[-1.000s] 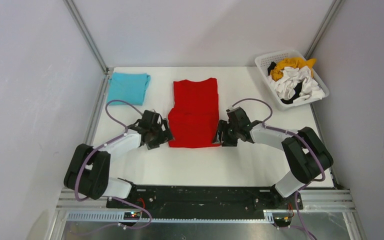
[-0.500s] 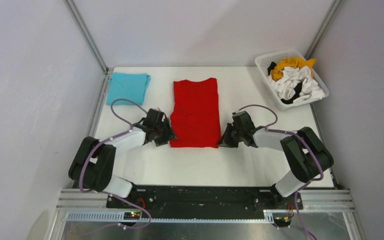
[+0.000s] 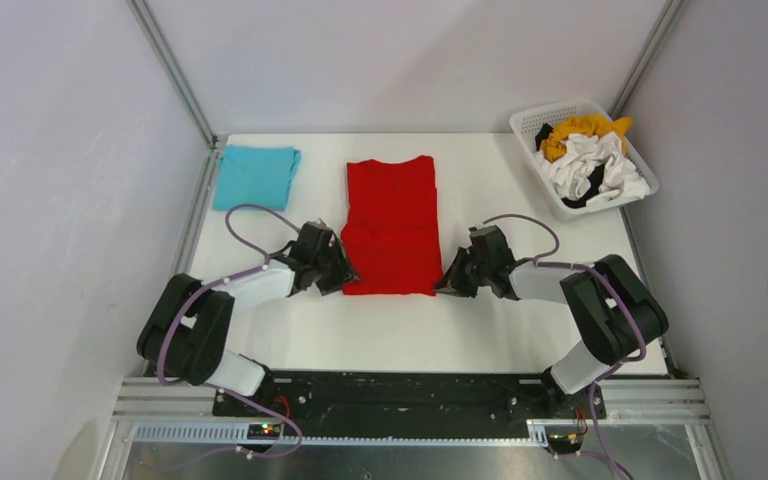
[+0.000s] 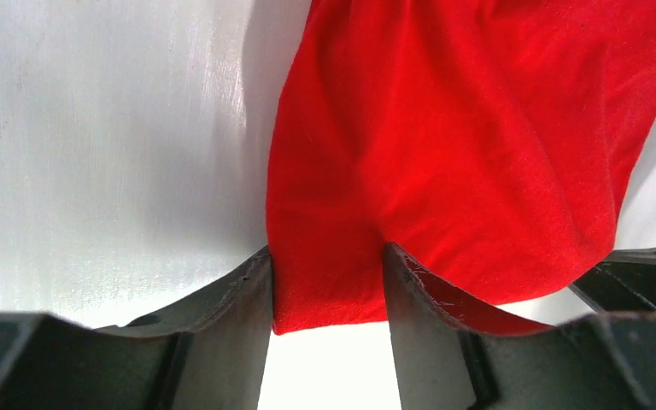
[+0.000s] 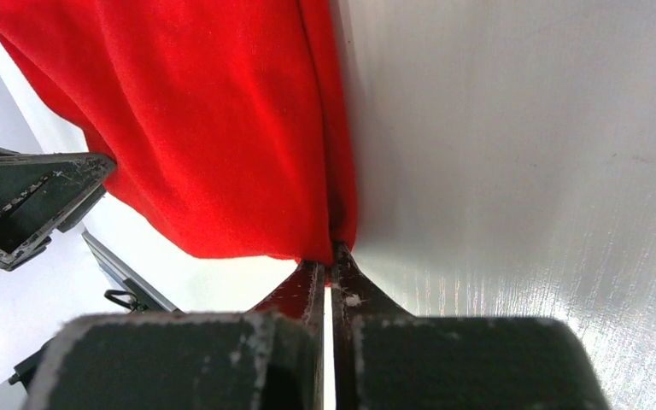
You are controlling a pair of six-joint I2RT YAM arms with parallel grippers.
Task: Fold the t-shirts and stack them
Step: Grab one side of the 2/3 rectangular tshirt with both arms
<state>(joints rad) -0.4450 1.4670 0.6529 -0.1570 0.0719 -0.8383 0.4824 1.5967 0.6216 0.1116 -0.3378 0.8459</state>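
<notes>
A large red t-shirt [image 3: 392, 225] lies folded lengthwise in the middle of the table, its near edge towards the arms. My left gripper [image 3: 340, 280] is at its near left corner. In the left wrist view that gripper [image 4: 326, 256] is closing on a bunch of the red cloth [image 4: 478, 128], which fills the gap between its fingers. My right gripper [image 3: 447, 285] is at the near right corner. In the right wrist view it [image 5: 331, 252] is shut tight on the red hem [image 5: 205, 128]. A folded turquoise t-shirt [image 3: 256, 175] lies at the far left.
A white lattice basket [image 3: 560, 107] stands at the far right corner, holding crumpled orange-yellow [image 3: 580, 128], white [image 3: 590, 165] and black [image 3: 590, 195] shirts. Metal frame posts and grey walls close in the table's sides. Bare white tabletop runs along the near edge.
Both grippers have been closing at the red shirt's near corners, the right one now fully shut on the cloth, the left one still part open. The shirt's near edge now lies slightly drawn in.
</notes>
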